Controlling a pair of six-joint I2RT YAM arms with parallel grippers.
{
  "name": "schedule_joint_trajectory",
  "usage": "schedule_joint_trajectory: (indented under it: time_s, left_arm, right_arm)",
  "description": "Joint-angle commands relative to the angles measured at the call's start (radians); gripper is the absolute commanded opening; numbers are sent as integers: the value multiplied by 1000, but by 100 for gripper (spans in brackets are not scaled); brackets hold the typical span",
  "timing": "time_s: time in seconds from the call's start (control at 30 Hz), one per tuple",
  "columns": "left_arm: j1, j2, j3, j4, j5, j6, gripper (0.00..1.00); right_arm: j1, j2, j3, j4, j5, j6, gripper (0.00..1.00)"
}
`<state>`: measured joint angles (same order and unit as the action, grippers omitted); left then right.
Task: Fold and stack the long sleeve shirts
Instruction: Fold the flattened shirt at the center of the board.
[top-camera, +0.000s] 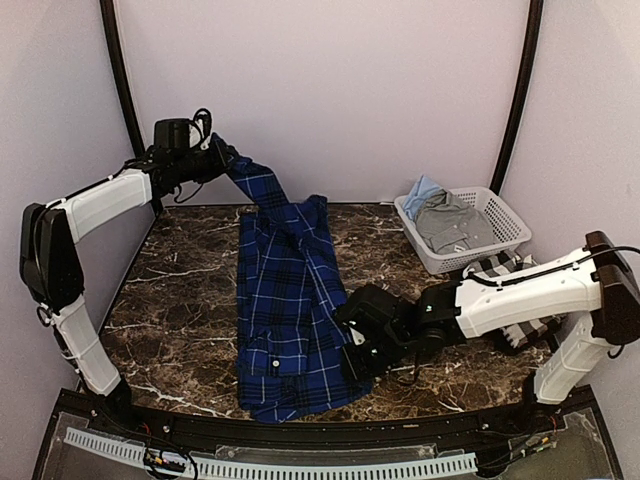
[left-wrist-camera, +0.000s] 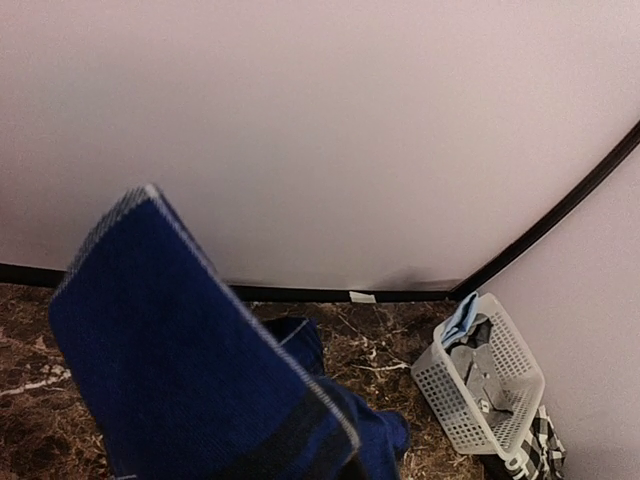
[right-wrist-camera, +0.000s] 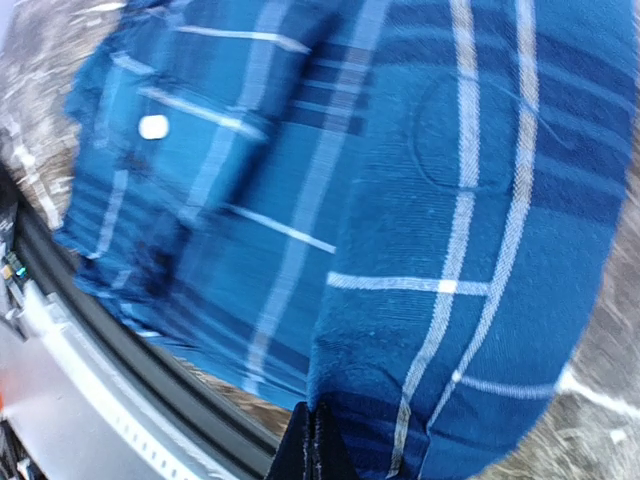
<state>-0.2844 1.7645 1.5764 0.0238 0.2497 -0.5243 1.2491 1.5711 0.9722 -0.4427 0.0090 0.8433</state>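
Note:
The royal blue plaid shirt (top-camera: 285, 300) lies lengthwise down the middle of the table. One sleeve (top-camera: 255, 182) is stretched up to the back left, where my left gripper (top-camera: 222, 158) is shut on it above the table. In the left wrist view the blue cloth (left-wrist-camera: 170, 360) hides the fingers. Near the front, my right gripper (top-camera: 355, 358) is shut on the shirt's right edge; in the right wrist view its fingertips (right-wrist-camera: 316, 445) pinch a fold of plaid (right-wrist-camera: 450, 300). The black-and-white check shirt (top-camera: 500, 268) lies bunched at the right, partly under my right arm.
A white plastic basket (top-camera: 497, 212) with grey and light blue clothes stands at the back right, also seen in the left wrist view as the basket (left-wrist-camera: 455, 395). The dark marble table (top-camera: 170, 300) ends in a black rail at the front. Pale walls enclose the back and sides.

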Motion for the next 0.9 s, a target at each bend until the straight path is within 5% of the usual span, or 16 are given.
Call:
schedule_joint_trajectory:
  time_s: [0.0,0.5,0.87]
  left_arm:
    - [33,-68,-58,2,-66,21,0]
    - [59,-64,-75,-70,-91,48,0]
    - [59,-75,-168,-68,55,18,0]
  right_arm:
    - [-17,56,66,81,-108,-96,0]
    - [-65,153,130,159,-268,-148,0]
    - [-182,38,77,158,-145,-147,0]
